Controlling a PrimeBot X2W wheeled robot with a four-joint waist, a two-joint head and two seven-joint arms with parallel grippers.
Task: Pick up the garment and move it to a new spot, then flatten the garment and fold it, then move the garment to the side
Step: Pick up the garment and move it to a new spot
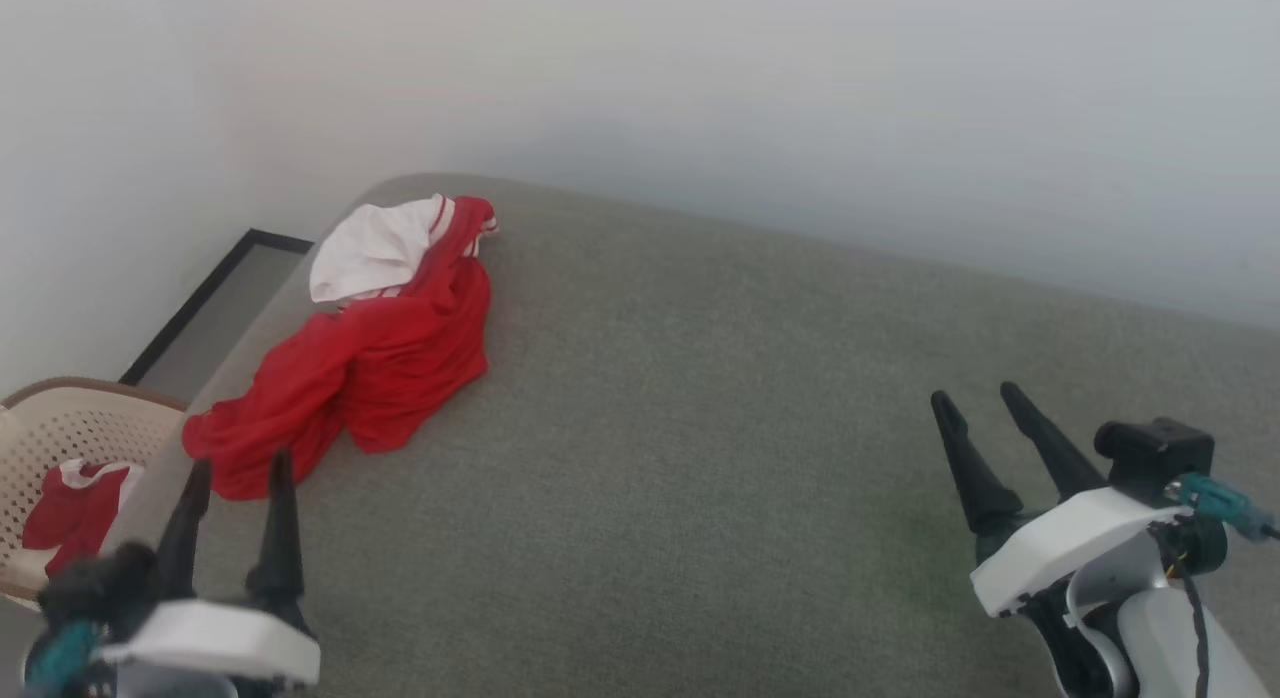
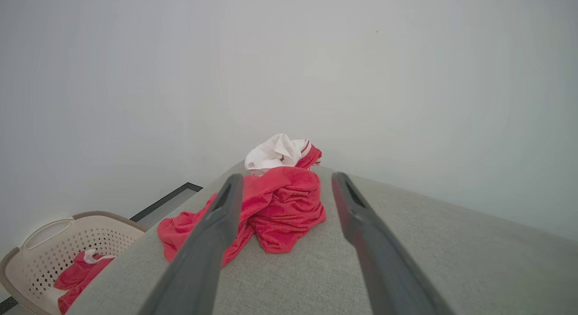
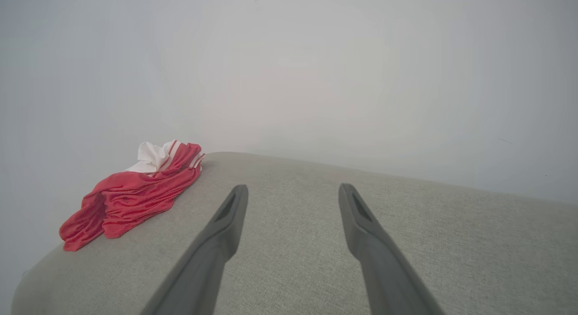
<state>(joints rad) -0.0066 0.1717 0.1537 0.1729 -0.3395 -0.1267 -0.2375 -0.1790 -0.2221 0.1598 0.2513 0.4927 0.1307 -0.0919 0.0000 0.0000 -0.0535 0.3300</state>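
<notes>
The garment is a crumpled red heap with a white part at its far end, lying near the far left corner of the grey cushioned surface. The left wrist view shows the garment straight ahead between the fingers, and the right wrist view shows the garment off to the left. My left gripper stands open at the lower left, its tips just short of the heap's near edge and holding nothing. At the lower right my right gripper is open too, far from the cloth.
A cream perforated basket with a small red-and-white cloth bundle stands off the surface's left edge; that basket also appears in the left wrist view. A pale wall runs behind. Grey floor edged by a black skirting strip shows by the far left corner.
</notes>
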